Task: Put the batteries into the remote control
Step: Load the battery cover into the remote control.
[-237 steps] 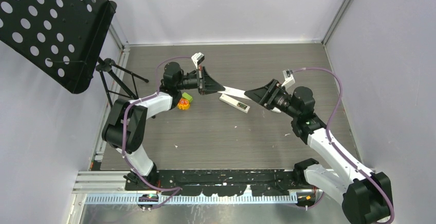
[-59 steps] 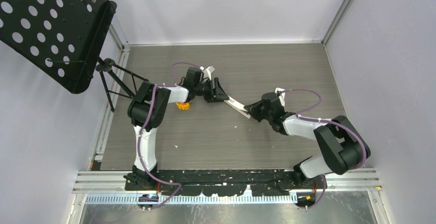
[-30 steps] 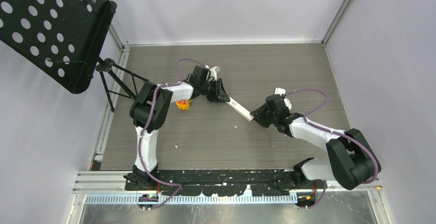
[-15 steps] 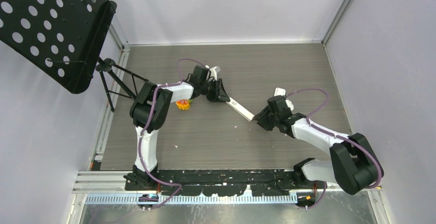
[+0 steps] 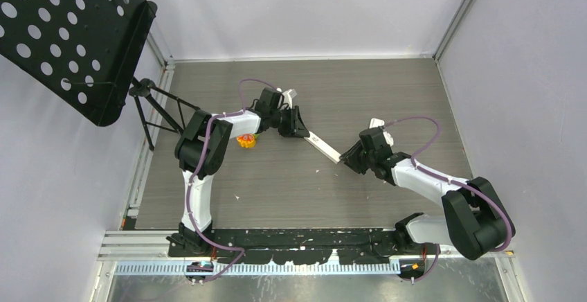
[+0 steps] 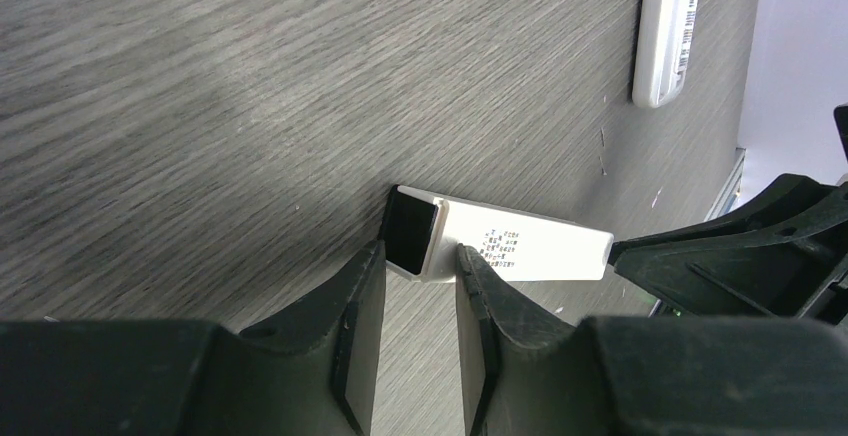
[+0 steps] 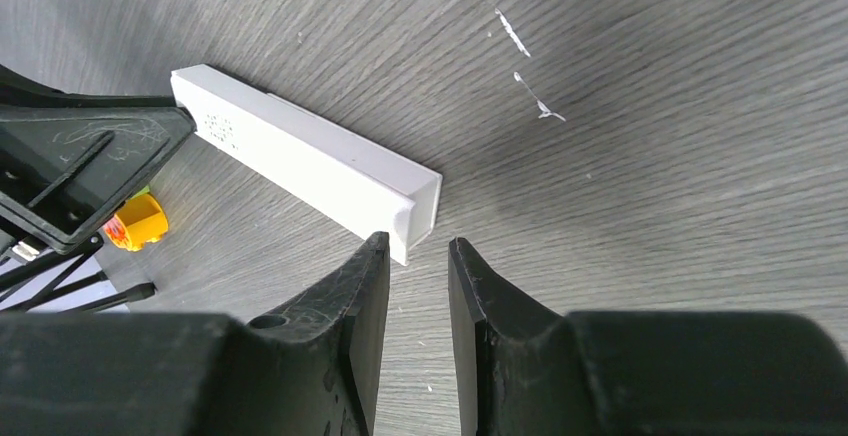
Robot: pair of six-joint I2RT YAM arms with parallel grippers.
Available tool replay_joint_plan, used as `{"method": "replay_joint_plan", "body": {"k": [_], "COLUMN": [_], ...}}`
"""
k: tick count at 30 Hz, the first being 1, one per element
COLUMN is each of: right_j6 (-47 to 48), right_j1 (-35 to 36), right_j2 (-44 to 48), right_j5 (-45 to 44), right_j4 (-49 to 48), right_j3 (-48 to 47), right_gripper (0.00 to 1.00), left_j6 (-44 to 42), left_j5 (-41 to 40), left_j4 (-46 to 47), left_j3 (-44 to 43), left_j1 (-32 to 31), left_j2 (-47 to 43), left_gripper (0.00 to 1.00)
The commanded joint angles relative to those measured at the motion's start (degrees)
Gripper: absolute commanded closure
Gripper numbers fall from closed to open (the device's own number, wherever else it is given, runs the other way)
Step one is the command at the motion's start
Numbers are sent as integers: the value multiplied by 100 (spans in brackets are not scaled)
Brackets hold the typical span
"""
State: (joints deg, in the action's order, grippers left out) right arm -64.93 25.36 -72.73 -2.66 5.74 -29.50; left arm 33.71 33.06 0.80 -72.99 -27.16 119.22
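Observation:
A long white remote control (image 5: 324,147) lies slanted across the middle of the table. Its open, dark battery compartment end (image 6: 411,231) sits between my left gripper's fingertips. My left gripper (image 6: 418,258) is shut on that end, seen from above as the left gripper (image 5: 302,131). My right gripper (image 7: 415,248) is open, and the remote's other end (image 7: 415,214) lies just at its tips without being clamped. From above, the right gripper (image 5: 345,158) faces the left one along the remote. The batteries are out of view.
A second white remote-like piece (image 6: 668,28) with a barcode label lies farther off on the table. An orange-and-green toy (image 5: 246,140) sits beside the left arm. A black perforated stand (image 5: 69,32) on a tripod (image 5: 158,104) overhangs the left edge.
My right gripper came down to the remote's end with its jaws narrower. The left gripper came down to the remote too.

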Motion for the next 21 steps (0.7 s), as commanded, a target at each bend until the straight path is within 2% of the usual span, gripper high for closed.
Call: {"method": "replay_joint_plan", "body": {"k": [1, 4, 21], "right_j6": [128, 129, 62], "right_j1": [-16, -15, -15], "right_j2": [110, -80, -741], "right_j5": [-21, -9, 146], "right_j4": [-378, -373, -453], "right_j3": [-19, -50, -65], "right_gripper": [66, 68, 99], "left_j6": [-453, -454, -419], "left_j5": [-854, -851, -665], "left_j4": [-877, -897, -881], "left_j3": [138, 118, 130], "left_j1": [9, 9, 10], "left_j2": [367, 389, 479], "left_gripper": [70, 72, 81]}}
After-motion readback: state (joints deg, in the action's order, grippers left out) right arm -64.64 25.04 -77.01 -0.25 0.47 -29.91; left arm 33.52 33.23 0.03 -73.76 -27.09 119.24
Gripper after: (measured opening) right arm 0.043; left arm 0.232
